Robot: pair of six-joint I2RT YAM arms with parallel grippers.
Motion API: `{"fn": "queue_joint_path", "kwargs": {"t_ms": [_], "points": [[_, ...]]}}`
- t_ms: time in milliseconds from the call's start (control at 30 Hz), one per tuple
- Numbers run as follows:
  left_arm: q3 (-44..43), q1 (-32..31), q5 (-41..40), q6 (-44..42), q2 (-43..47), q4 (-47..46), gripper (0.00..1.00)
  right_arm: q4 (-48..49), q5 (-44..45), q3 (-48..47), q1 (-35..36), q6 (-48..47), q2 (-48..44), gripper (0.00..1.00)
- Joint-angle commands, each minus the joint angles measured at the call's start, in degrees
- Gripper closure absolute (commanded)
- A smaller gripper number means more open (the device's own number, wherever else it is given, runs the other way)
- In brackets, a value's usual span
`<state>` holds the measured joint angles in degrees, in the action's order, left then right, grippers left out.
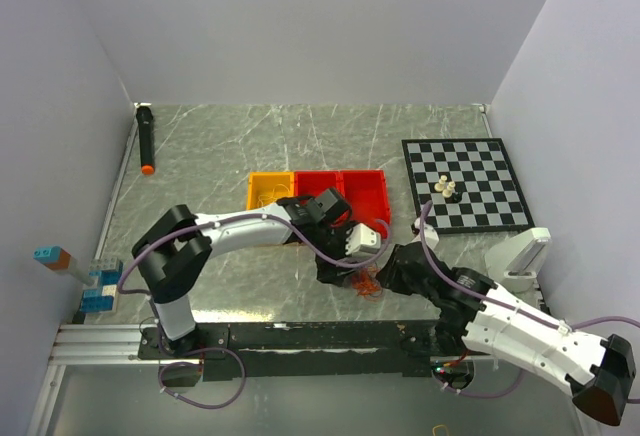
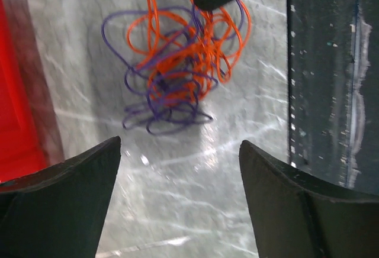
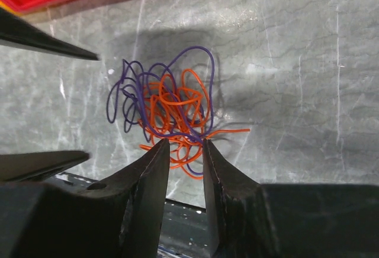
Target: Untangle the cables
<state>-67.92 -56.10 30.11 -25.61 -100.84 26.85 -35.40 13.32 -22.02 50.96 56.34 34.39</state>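
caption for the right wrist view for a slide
Right gripper, jaws narrowly apart, at the edge of a tangled orange and purple cable clump

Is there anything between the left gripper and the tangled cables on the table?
Nothing visible. Only bare table lies between the open left gripper and the cables; the right gripper is at their far side.

The cables (image 3: 172, 113) are thin orange and purple wires, tangled in one loose clump, lying on the grey table (image 3: 308, 63) close to its near edge.
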Motion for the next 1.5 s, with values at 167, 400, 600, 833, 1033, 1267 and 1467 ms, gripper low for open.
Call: {"fn": "queue_joint_path", "kwargs": {"t_ms": [167, 400, 600, 833, 1033, 1267, 1467], "points": [[-4.06, -0.42, 0.39, -6.29, -4.28, -6.37, 0.24, 0.33, 0.57, 0.57, -0.07, 1.41, -0.82, 0.66], [-5.38, -1.03, 2.5, -8.05, -6.83, -3.39, 0.51, 1.21, -0.14, 0.93, -0.07, 1.41, -1.08, 0.67], [-3.63, -1.65, 2.41, -8.15, -6.48, -4.0, 0.68, 1.38, -0.23, 1.01, -0.07, 0.97, -1.35, 0.67], [-4.15, -1.91, 1.8, -6.21, -4.46, -2.42, 0.99, 2.17, 0.12, 1.19, 0.02, 0.44, -0.91, 0.69], [-0.56, -1.82, -1.37, -5.16, 3.18, 2.06, 0.99, 5.16, -0.4, 0.66, -0.07, -1.93, 2.6, 0.69], [3.84, -1.56, -3.56, -3.22, 10.65, 6.46, 0.99, 9.64, -1.72, 0.22, -0.07, -3.95, 7.88, 0.66], [7.18, -1.47, -4.71, -1.91, 12.95, 5.15, 0.99, 12.8, -2.69, -1.71, 0.02, -6.06, 10.52, 0.61]]}}
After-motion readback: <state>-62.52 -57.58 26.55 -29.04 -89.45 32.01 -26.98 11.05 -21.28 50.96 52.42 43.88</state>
